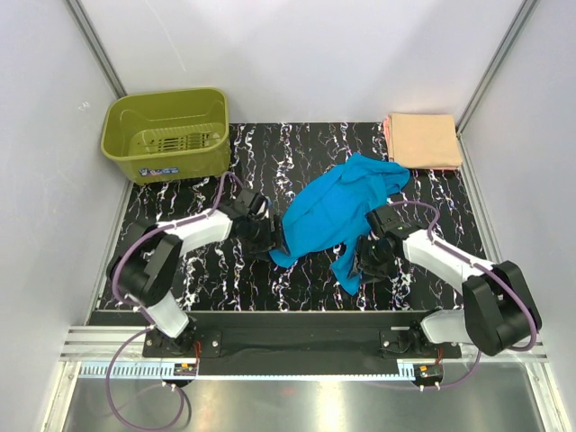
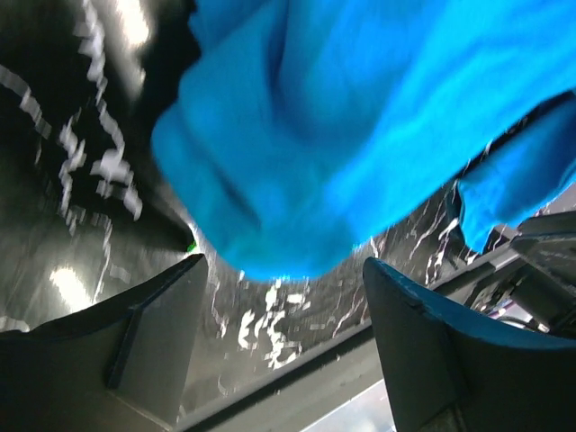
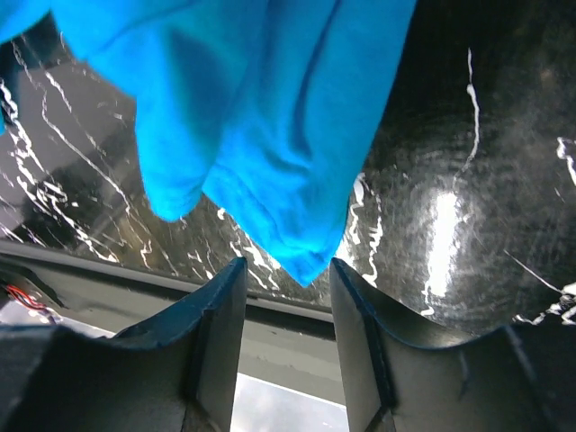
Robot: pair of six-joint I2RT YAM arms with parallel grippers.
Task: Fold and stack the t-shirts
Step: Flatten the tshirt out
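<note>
A bright turquoise-blue t-shirt lies crumpled in the middle of the black marbled table. A pale peach t-shirt sits folded flat at the back right corner. My left gripper is low at the blue shirt's near left edge. In the left wrist view it stands open, with the blue cloth just beyond its tips and nothing between the fingers. My right gripper is beside the shirt's near right tail. It is open too, and a corner of blue cloth hangs right at the tips, ungripped.
An olive-green plastic basket stands at the back left. White walls enclose the table on three sides. The metal rail with both arm bases runs along the near edge, close behind both grippers.
</note>
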